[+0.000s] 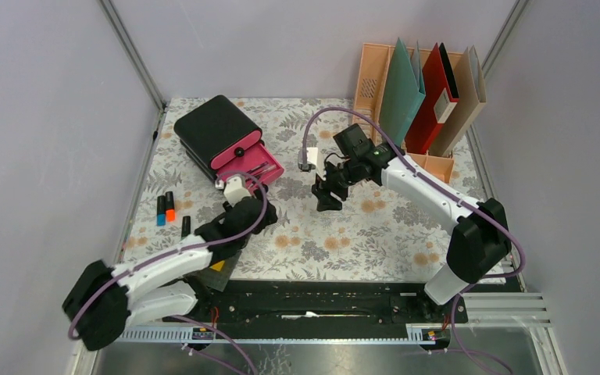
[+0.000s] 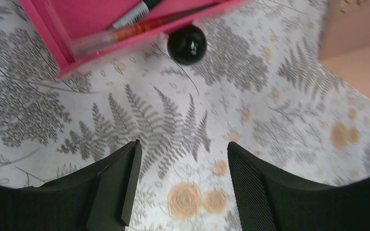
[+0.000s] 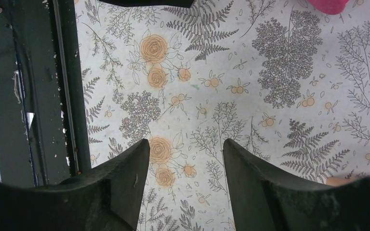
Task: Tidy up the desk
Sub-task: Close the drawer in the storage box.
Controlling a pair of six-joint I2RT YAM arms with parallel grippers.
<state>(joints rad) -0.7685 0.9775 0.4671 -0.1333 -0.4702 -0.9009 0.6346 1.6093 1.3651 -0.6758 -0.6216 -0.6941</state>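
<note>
The desk (image 1: 375,234) wears a pale cloth printed with grey ferns and orange flowers. My left gripper (image 1: 238,187) hovers just in front of the open pink drawer (image 1: 256,167) of a black drawer box (image 1: 217,129). In the left wrist view that gripper (image 2: 183,156) is open over bare cloth, and the drawer (image 2: 96,19) holds pens behind its black knob (image 2: 187,44). My right gripper (image 1: 328,195) hangs above the middle of the desk. Its wrist view shows it (image 3: 185,149) open over the cloth with nothing between the fingers.
A peach file rack (image 1: 371,78) with teal, red and tan folders stands at the back right. A blue marker (image 1: 161,211), an orange one (image 1: 170,206) and a black one (image 1: 186,226) lie at the left. A black rail (image 3: 29,96) borders the near edge.
</note>
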